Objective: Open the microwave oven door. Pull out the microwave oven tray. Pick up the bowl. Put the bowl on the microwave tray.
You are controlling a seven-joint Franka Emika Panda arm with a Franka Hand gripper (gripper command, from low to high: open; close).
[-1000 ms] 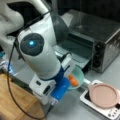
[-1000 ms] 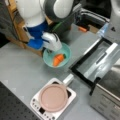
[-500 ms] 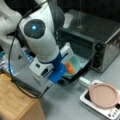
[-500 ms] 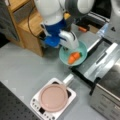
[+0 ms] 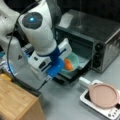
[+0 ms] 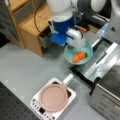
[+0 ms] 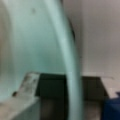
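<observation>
My gripper is shut on the rim of the light teal bowl, which has an orange piece of food in it. In both front views the bowl hangs over the lowered microwave oven door, at the pulled-out pale grey microwave oven tray. Whether the bowl touches the tray I cannot tell. The wrist view is filled by the bowl's rim, with a grey finger low on the left.
The silver oven stands behind the door. A pink disc lies on a white appliance beside the door. A wooden shelf stands on the far side of the arm from the oven.
The arm has carried the bowl toward the oven, from beside the wooden shelf to over the open door and tray. The gripper has stayed shut on it.
</observation>
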